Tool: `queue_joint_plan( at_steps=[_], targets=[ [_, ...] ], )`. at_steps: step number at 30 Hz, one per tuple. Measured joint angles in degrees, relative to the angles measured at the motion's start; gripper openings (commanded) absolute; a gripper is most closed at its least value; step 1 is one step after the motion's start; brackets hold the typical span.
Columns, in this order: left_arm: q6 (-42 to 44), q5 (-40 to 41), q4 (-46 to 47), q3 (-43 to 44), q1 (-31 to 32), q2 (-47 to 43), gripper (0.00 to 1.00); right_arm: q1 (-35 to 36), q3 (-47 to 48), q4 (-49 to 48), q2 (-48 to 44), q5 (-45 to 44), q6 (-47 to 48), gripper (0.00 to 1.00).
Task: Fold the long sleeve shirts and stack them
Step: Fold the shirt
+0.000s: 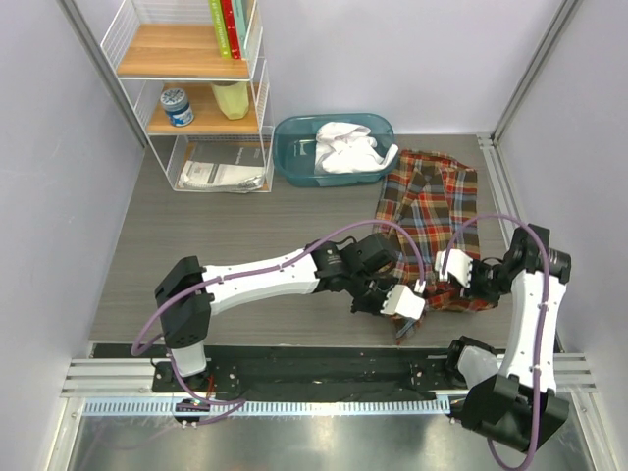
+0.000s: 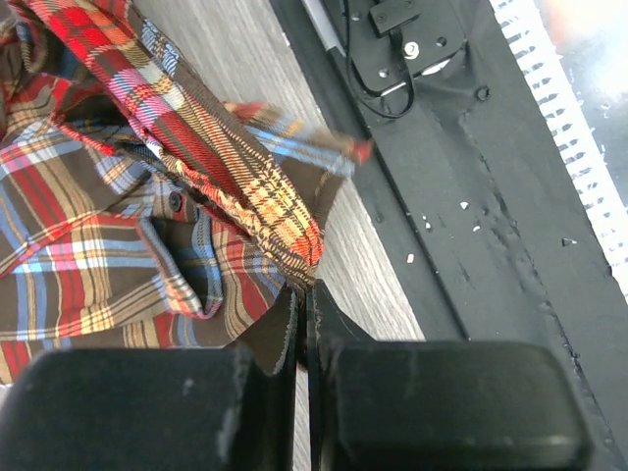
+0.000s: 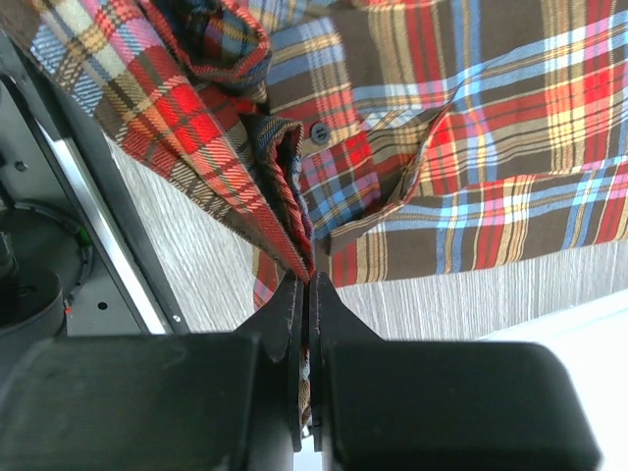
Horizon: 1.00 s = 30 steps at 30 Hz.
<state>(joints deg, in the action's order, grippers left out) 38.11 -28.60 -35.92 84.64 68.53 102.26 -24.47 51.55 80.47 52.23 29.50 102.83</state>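
A red, brown, blue and yellow plaid long sleeve shirt lies on the right half of the table, its near end lifted. My left gripper is shut on a bunched edge of the plaid shirt near the table's front. My right gripper is shut on another fold of the same shirt, just right of the left one. A white shirt lies crumpled in a blue bin at the back.
A wire shelf with books, a jar and a booklet stands at the back left. A black strip and metal rail run along the table's near edge. Grey walls close in both sides.
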Motion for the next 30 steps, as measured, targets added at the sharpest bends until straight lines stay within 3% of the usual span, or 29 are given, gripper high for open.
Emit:
queue_joint_plan(
  at_steps=[19, 30],
  targets=[
    [0.20, -0.92, -3.65, 8.72, -6.54, 5.75, 0.00, 0.09, 5.33, -1.16, 7.63, 0.85, -1.31, 0.01],
    [2.47, 2.03, -4.11, 35.47, -17.42, 26.10, 0.00, 0.55, 16.11, -10.97, 27.41, 4.66, -7.17, 0.02]
  ],
)
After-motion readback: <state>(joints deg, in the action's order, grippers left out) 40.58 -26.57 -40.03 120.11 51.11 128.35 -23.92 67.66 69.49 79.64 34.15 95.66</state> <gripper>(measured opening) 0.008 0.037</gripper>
